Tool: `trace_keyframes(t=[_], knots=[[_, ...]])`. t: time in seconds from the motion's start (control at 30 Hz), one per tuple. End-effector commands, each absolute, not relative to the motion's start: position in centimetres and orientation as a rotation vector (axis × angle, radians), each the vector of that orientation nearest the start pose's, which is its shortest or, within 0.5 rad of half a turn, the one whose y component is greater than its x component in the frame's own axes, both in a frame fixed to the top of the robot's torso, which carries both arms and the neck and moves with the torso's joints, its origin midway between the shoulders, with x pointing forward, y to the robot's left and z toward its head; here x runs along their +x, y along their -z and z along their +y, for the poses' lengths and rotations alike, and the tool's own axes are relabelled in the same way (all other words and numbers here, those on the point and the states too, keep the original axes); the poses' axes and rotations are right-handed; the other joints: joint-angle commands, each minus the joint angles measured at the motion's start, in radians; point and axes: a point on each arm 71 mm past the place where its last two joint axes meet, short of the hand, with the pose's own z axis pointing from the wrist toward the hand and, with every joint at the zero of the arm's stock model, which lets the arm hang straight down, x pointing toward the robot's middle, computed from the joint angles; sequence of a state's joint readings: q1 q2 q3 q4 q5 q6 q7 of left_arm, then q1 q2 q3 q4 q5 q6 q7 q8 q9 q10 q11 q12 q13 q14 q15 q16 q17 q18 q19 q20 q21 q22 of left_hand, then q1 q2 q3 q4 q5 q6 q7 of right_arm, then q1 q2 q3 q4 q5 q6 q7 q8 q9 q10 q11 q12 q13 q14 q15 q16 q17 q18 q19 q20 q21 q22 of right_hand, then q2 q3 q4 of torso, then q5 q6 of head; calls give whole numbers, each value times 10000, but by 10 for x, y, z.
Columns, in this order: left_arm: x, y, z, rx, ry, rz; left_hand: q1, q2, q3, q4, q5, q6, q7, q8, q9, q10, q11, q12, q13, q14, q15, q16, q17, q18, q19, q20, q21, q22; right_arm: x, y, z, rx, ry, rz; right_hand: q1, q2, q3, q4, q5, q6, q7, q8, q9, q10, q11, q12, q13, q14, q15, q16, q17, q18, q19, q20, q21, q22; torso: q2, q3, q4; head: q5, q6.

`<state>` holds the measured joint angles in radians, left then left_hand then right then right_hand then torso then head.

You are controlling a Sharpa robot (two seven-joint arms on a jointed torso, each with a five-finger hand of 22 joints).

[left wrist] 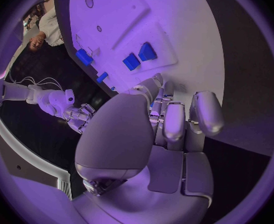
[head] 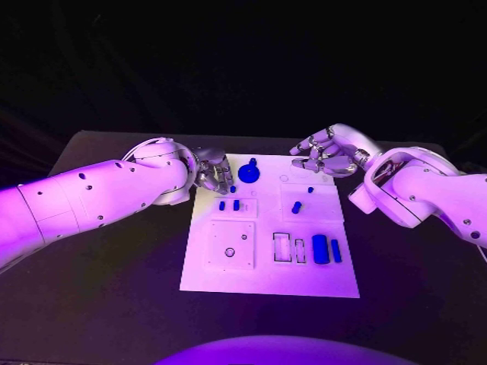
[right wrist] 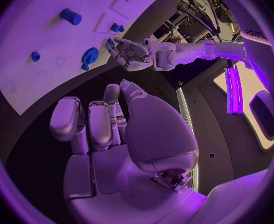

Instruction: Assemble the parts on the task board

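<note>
Fingers of my left hand [head: 211, 173] curl inward at the board's upper left corner; whether they pinch a small piece I cannot tell. Right hand [head: 329, 156] hovers off the board's upper right corner, fingers [head: 305, 162] bent in, nothing visibly held, though I cannot be sure.

White board [head: 268, 281] sits mid-frame on the black table [head: 101, 304]. On it: a round blue disc [head: 250, 173] near the top, just right of my left fingertips; two small blue pegs [head: 229, 204] below that hand; one blue peg [head: 296, 207] centre right; two blue bars [head: 326, 249] at lower right, beside open slots [head: 288, 249].

My read: early assembly, with most pieces loose. Left hand seems set on the disc or pegs. Next move calls for a slow, precise pinch on whichever piece is nearest
</note>
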<state>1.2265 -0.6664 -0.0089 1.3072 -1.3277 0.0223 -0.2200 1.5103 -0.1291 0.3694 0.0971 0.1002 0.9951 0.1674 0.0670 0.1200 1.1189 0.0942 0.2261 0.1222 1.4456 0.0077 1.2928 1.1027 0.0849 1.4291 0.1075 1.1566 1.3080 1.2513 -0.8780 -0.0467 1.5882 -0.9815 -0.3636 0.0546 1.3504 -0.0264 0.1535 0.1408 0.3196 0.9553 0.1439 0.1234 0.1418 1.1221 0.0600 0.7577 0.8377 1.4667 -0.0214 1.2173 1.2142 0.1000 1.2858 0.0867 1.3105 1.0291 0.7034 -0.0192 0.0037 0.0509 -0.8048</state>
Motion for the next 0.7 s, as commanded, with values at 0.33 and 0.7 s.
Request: trace_keyframes(t=[0.33,0.7], knots=[[530,167,215,-3801,8214,17874,231,247,474,-405,-31,452,-45,480,38,267,-139,818,500,-552,-113,-814,-1122,309,-681,-92,-1665,-302,489,163,-222,1090,-8413,17104,724,-327,809,-322,-296,325,66,86,21,-1214,84,-3292,-2776,86,75,-1189,-981,212,-297,40,-545,-756,-45,11,-9,-47,236],[507,158,224,-8762,13537,14939,-132,567,674,-470,-39,227,119,794,7,-704,41,1449,922,-1956,55,-3079,-3906,832,-2158,46,-5090,-2066,492,174,-236,-1798,-5477,17334,1099,-551,1370,-555,-1249,241,-29,-295,-101,-1109,148,-4788,-4779,245,131,-1322,-1134,86,180,92,-224,-150,-61,-41,14,-408,490]])
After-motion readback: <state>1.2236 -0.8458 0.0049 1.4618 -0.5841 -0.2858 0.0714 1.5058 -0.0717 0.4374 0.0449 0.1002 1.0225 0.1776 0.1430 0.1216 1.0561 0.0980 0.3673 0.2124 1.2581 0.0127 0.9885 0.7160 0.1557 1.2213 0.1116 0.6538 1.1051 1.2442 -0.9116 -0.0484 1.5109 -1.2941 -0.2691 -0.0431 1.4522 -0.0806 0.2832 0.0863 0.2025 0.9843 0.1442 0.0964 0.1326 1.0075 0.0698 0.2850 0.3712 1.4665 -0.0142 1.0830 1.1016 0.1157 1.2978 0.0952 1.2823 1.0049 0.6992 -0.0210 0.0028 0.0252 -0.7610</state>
